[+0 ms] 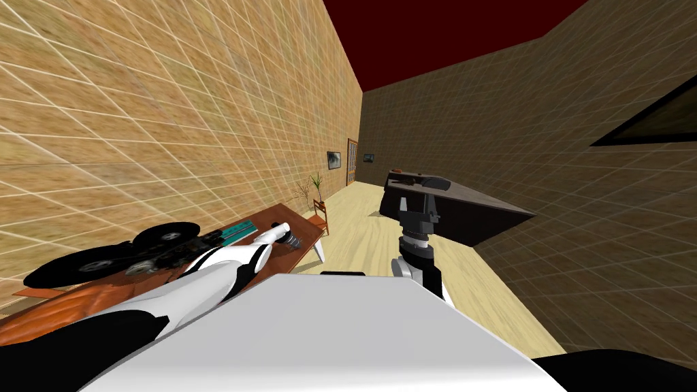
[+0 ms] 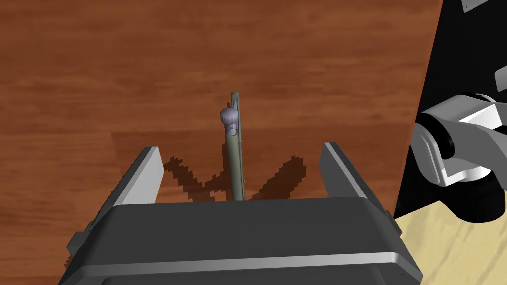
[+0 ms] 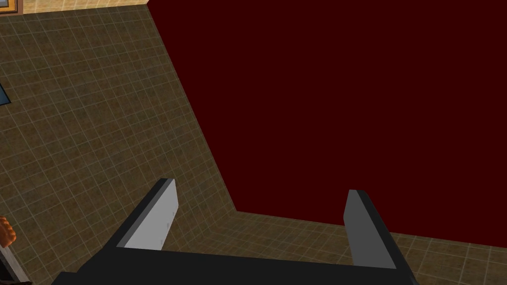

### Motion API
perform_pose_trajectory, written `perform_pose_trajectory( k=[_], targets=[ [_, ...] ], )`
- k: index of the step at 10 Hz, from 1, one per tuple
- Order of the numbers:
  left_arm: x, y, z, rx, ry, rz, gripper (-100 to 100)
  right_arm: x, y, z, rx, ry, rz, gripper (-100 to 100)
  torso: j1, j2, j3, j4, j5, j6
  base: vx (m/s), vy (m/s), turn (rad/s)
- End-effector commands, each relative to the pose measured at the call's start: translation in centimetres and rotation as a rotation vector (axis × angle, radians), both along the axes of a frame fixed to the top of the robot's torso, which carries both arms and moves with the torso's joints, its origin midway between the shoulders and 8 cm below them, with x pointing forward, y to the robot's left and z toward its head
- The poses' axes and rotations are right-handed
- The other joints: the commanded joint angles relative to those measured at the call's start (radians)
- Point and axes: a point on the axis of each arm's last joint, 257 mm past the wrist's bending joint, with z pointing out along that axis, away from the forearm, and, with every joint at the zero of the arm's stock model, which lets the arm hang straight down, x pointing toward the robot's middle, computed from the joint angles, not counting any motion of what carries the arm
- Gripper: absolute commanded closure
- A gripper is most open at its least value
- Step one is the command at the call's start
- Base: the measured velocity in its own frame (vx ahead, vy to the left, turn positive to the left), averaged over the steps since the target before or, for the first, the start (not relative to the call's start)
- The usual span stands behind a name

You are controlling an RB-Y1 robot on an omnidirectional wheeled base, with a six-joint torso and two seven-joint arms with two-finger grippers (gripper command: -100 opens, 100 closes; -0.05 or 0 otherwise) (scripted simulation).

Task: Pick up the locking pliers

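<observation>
Left gripper [image 2: 241,147] is over the wooden table [image 2: 148,59], fingers spread. The locking pliers [image 2: 235,168] lie on the tabletop edge-on in the gap between them, neither finger touching. Right gripper [image 3: 261,185] is raised off to the side of the table, also spread and holding nothing.

The left arm [image 1: 218,271] was white with a black joint band, the right arm [image 1: 416,257] dark grey at the wrist. The left pincer [image 2: 240,146] and right pincer [image 3: 261,185] had flat grey fingers on dark boxes.

Even flat light, jagged shadow, splayed walls
</observation>
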Motion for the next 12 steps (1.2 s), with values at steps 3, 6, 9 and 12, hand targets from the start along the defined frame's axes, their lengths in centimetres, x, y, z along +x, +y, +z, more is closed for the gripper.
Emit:
perform_pose_trajectory(
  k=[3,6,9,12],
  targets=[
    [0.1,0.1,0.1,0.001,-0.002,0.001,100,0.0,0.0,0.0,0.000,0.000,0.000,0,0.000,-0.002,-0.002,-0.001,0.001,0.000,-0.002,0.000,0.002],
    [0.0,0.1,0.0,0.001,-0.001,0.002,0,0.0,0.0,0.0,0.000,0.000,0.000,0,0.001,-0.003,-0.002,-0.001,0.001,0.001,0.000,0.000,0.000],
    [-3.1,3.0,-0.5,-0.009,-0.014,0.009,100,0.0,0.0,0.0,0.000,0.000,0.000,0,-0.003,-0.014,-0.008,-0.003,-0.001,0.000,0.170,-0.066,0.121],
    [-6.0,4.8,-1.0,-0.009,-0.007,0.012,100,0.0,0.0,0.0,0.000,0.000,0.000,0,-0.003,-0.013,-0.008,-0.004,0.001,0.000,0.133,-0.064,0.045]
  ],
)
